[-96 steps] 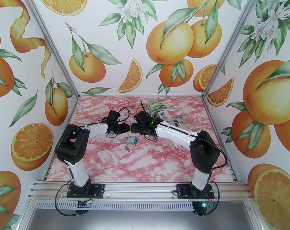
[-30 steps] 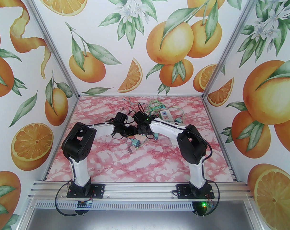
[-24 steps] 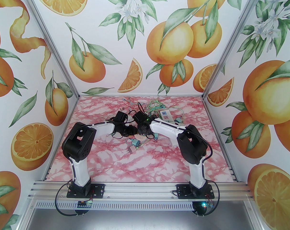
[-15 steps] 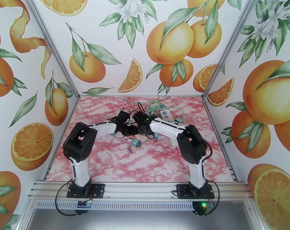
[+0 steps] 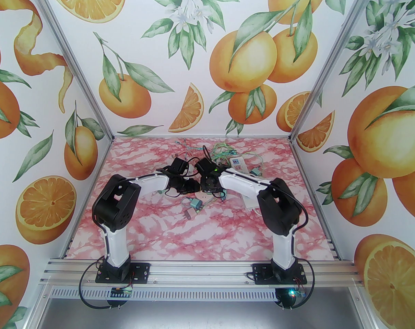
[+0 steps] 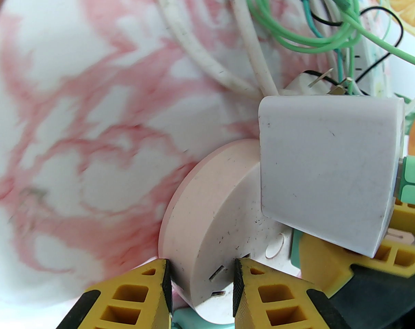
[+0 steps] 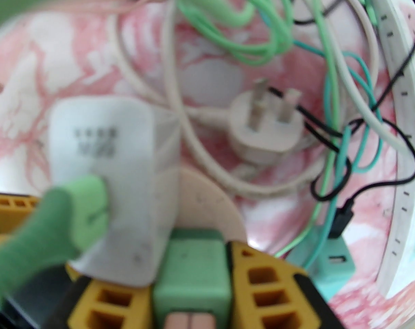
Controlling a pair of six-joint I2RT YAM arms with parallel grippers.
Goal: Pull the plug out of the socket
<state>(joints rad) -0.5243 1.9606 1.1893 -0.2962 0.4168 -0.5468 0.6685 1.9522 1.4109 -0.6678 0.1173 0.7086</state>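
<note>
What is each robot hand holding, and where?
Left gripper pinches the pink socket by its rim; right gripper clamps the green plug by its sides.

Matt pale-pink plastic on the round socket point(image 6: 200, 231), flecked with tiny dark scuffs. Matt white plastic on the square adapter point(image 6: 327, 170) — faintly scratched. Yellow moulded plastic for the left fingers point(image 6: 135, 296), hollow-celled, black-edged. Smooth rubbery sheathing on the green cables point(image 6: 307, 45); grubby on the white cord point(image 6: 197, 55). Dull metal prongs on the loose white plug point(image 7: 265, 135). Matt plastic on the green plug point(image 7: 193, 272). Smooth surface point(image 6: 73, 115) — printed pink marble.
</note>
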